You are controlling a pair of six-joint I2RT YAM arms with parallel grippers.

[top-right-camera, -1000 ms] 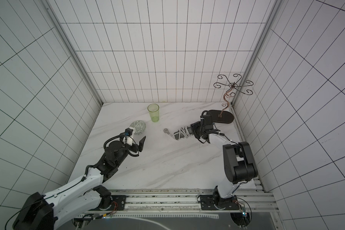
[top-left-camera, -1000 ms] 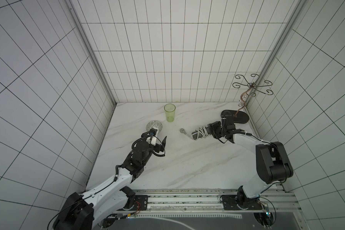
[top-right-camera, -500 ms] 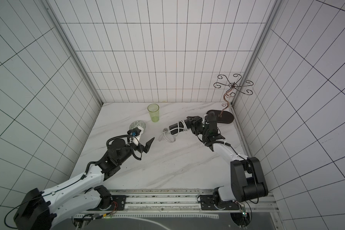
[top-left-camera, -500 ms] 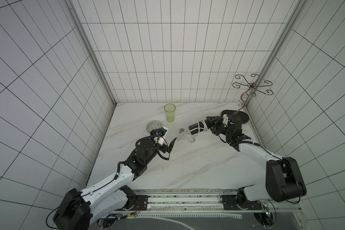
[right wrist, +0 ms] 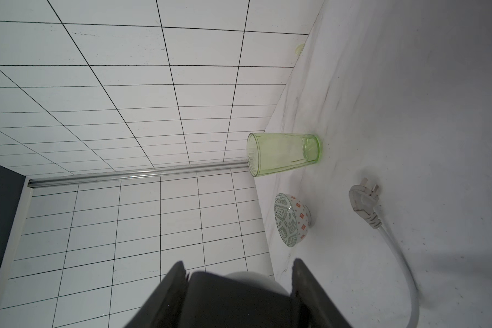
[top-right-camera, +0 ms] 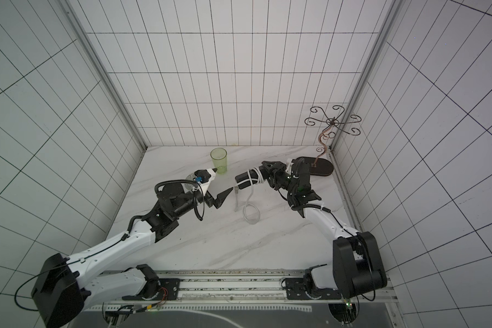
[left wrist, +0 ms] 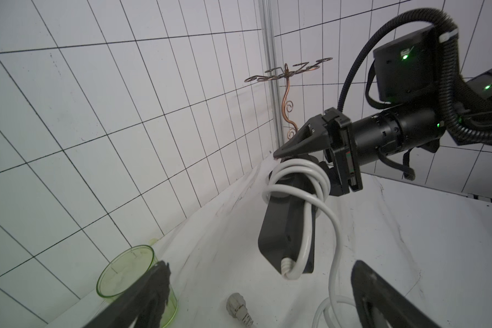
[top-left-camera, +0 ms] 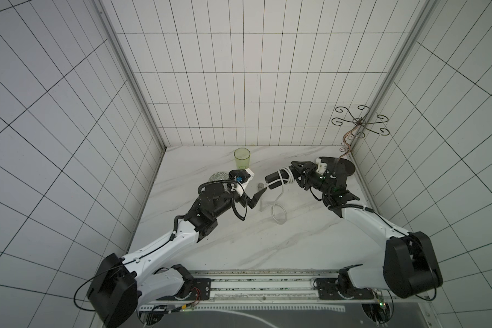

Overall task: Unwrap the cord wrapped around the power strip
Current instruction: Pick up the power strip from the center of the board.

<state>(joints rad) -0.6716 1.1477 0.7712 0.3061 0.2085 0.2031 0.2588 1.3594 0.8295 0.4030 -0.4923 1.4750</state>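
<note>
Partway: my right hand is clamped on the strip, held off the tabletop. The plug and one cord loop lie free below — several turns left to unwind. Left hand gapes apart near the plug.

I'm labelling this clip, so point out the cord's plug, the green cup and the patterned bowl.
cord's plug (right wrist: pixel 362 200), right wrist view, grey body.
green cup (top-left-camera: pixel 242 162), a top view, side wall.
patterned bowl (right wrist: pixel 298 217), right wrist view, outer wall.
</note>
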